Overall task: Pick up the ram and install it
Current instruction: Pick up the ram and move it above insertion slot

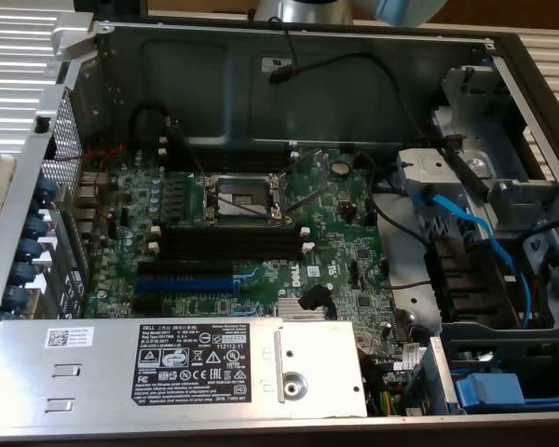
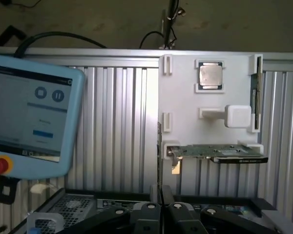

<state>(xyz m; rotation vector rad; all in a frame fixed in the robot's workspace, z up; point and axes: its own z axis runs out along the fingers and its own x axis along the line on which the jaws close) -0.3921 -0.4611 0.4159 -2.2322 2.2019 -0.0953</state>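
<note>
- a blue teach pendant (image 2: 29, 117) rests over the ribbed metal surface (image 2: 117, 126).
- the gripper (image 2: 160, 207) has its fingers pressed together, holding the ram.
- another ram (image 2: 255, 97) stick stands on edge along the white holder (image 2: 185, 97), near the processor (image 2: 210, 75), apart from the gripper.

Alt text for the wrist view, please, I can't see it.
A white rack holds a ram stick edge-on, a processor and a card. The gripper faces it, fingers shut on another ram stick, with a blue pendant beside the rack.
</note>
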